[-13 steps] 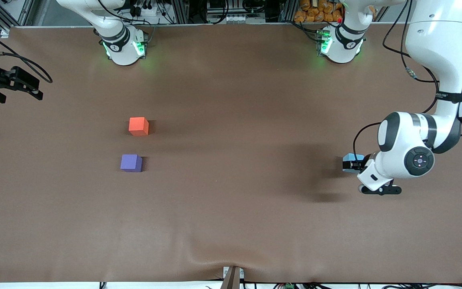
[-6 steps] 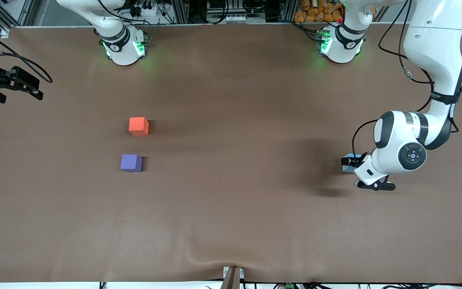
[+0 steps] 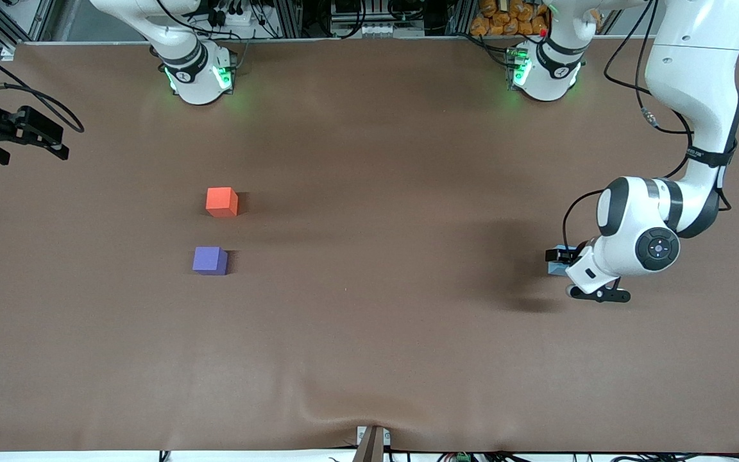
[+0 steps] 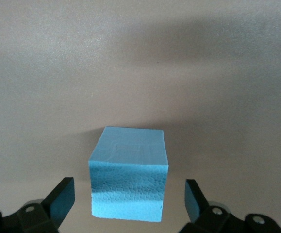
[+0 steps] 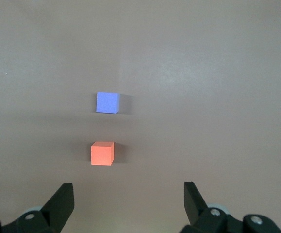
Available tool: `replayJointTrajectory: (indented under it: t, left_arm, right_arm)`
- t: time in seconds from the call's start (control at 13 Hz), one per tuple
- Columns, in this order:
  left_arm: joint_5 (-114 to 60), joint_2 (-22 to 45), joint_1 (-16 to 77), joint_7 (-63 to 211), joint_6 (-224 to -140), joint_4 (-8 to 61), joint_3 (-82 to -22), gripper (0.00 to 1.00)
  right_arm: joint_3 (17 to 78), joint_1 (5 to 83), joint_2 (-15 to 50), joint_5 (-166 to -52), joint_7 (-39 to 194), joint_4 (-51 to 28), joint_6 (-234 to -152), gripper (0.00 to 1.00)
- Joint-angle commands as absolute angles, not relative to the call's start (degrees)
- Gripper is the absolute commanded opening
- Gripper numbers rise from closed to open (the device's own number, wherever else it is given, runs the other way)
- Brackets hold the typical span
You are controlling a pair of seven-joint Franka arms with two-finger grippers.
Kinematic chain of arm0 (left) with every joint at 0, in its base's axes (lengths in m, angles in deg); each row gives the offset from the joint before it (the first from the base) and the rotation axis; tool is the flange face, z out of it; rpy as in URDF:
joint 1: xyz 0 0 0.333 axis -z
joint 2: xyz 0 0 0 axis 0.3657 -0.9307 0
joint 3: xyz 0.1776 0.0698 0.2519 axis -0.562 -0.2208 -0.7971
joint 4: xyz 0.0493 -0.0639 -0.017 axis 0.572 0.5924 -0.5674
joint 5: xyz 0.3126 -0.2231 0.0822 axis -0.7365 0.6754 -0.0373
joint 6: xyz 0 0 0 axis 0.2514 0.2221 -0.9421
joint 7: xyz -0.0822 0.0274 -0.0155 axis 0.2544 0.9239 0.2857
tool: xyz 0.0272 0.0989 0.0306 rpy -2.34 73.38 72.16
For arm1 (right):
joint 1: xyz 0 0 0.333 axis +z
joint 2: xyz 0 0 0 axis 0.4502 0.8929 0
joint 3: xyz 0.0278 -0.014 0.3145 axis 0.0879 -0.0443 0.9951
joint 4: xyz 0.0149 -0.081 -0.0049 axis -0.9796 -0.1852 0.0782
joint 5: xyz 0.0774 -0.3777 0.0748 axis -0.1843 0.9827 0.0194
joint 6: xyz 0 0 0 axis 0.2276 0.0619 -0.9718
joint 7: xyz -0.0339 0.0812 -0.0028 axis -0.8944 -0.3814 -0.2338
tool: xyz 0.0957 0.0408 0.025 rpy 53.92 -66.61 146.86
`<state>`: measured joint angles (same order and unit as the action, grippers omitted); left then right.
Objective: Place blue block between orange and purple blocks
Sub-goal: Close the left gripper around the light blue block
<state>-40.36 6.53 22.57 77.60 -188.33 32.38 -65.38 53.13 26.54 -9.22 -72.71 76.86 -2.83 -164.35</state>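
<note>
The light sky-blue block point(image 4: 128, 179) sits on the brown table toward the left arm's end; in the front view only a sliver of it point(image 3: 558, 267) shows under the wrist. My left gripper point(image 4: 128, 201) is just above it and open, with a gap between each finger and the block; in the front view it point(image 3: 567, 264) covers most of the block. The orange block point(image 3: 221, 201) and the purple block point(image 3: 210, 260) stand apart toward the right arm's end, the purple one nearer the front camera. They also show in the right wrist view, orange point(image 5: 102, 153) and purple point(image 5: 107, 102). My right gripper point(image 3: 29, 151) waits open and empty at the table's edge, as its own view point(image 5: 128, 201) shows.
The brown table cover point(image 3: 369, 321) has a raised wrinkle near its front edge point(image 3: 344, 401). The two arm bases point(image 3: 197, 74) point(image 3: 544, 70) stand along the top edge. A narrow gap lies between the orange and purple blocks.
My left gripper has lowered toward the blue block, which now shows less in the front view. The blocks and the right arm have not moved.
</note>
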Motion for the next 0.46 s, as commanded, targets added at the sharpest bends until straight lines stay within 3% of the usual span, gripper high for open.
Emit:
replayJointTrajectory:
  t: [0.0,0.38]
  left_arm:
    - [-41.5,6.5,21.9,78.1,-189.7,33.1,-65.0,1.0]
    - [-41.5,4.7,21.9,78.1,-190.6,33.1,-65.1,1.0]
  right_arm:
    - [52.4,27.4,-10.8,-73.3,76.2,-3.9,-164.2,1.0]
    - [52.4,27.4,-10.7,-73.3,76.2,-4.0,-164.4,1.0]
